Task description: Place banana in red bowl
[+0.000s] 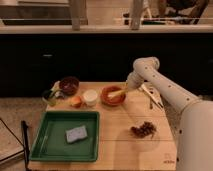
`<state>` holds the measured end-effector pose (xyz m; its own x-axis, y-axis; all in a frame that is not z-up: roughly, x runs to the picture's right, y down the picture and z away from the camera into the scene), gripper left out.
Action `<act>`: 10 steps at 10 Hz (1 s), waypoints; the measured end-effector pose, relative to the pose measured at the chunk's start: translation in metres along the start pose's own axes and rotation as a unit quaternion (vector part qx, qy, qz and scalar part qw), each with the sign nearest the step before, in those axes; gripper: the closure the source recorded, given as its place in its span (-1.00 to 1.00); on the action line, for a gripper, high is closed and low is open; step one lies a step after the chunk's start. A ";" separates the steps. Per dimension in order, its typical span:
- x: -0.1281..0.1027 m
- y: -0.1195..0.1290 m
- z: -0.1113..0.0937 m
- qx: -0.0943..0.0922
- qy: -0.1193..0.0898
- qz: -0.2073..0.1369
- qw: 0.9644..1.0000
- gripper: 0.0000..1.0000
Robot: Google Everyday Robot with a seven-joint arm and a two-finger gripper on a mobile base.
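You're looking at a kitchen or canteen space; long dark-fronted counter (75, 30) behind; wooden table (117, 147) carries red bowl (105, 99), maroon bowl (69, 85), white cup (90, 97), green tray (47, 150) with sponge (76, 133); speckled floor (15, 115); gripper (126, 91) at the red bowl's right rim.

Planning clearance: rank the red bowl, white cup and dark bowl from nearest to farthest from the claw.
The claw is at the right rim of the red bowl.
1. The red bowl, beside it.
2. The white cup, left of that.
3. The dark bowl, far left.

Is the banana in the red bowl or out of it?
In: the banana rests inside the red bowl; the hand is at its right rim.
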<state>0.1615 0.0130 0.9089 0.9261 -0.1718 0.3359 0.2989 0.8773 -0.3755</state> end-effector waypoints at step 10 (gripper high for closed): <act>-0.014 -0.010 -0.003 0.012 -0.007 -0.012 1.000 -0.60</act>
<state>0.1460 0.0054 0.9054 0.9150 -0.1867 0.3576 0.3157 0.8833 -0.3466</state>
